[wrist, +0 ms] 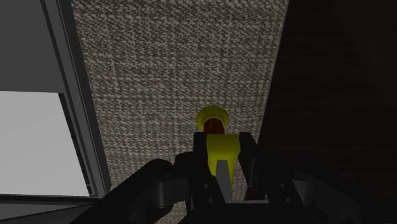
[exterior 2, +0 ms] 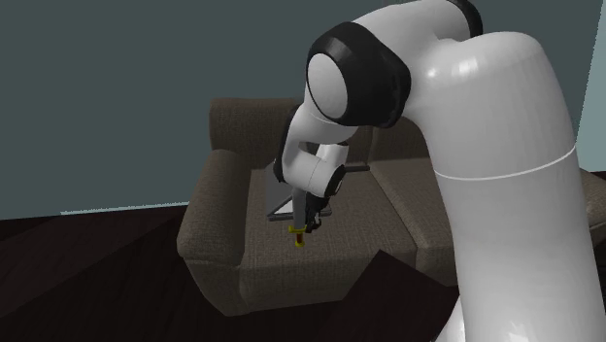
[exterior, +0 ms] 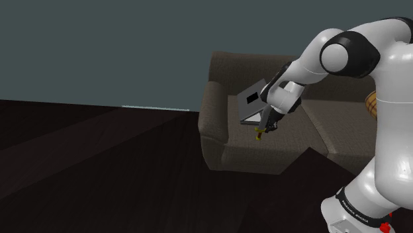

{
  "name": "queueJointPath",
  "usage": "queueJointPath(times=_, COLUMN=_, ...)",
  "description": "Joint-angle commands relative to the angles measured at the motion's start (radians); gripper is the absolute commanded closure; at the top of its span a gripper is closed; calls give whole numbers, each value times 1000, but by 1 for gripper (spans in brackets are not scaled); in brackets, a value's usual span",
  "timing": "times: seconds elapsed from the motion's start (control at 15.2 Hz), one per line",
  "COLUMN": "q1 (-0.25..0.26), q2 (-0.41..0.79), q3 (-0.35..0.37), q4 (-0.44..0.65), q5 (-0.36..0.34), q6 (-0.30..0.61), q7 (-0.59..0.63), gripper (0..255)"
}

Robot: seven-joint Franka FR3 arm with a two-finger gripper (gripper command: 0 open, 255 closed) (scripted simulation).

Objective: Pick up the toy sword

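Observation:
The toy sword [wrist: 220,144] has a yellow guard, a brown grip and a round yellow pommel that points away from the hand, toward the seat. My gripper [wrist: 222,167] is shut on it, with one black finger on each side of the guard. In the shoulder view the gripper [exterior: 267,125] hangs over the sofa seat, and the sword's yellow end [exterior: 259,138] sticks out below it. From the second exterior view the gripper [exterior 2: 308,220] holds the sword [exterior 2: 298,234] just above the seat cushion; I cannot tell whether the pommel touches the fabric.
A brown fabric sofa [exterior: 217,136] [exterior 2: 216,225] stands against a grey-blue wall. An open grey laptop [exterior: 253,100] [exterior 2: 281,201] [wrist: 38,137] lies on the seat right beside the gripper. The floor [exterior: 99,179] in front is dark wood.

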Motion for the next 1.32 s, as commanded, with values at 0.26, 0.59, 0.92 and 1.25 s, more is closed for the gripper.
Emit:
queueJointPath(times=0.26, q1=0, q2=0, q3=-1, q4=1, q5=-2, q6=-1, q7=2, gripper=255)
queueJointPath(times=0.59, q1=41, q2=-68, q3=-53, q4=-29, q5=-83, q6=-27, q7=70, gripper=255)
queueJointPath(times=0.92, q1=82, q2=-137, q3=-108, q4=-53, q5=-171, q6=-55, q7=143, gripper=255)
queueJointPath(times=1.25, q1=122, q2=-206, q3=-161, q4=-72, q5=-265, q6=-85, q7=219, gripper=255)
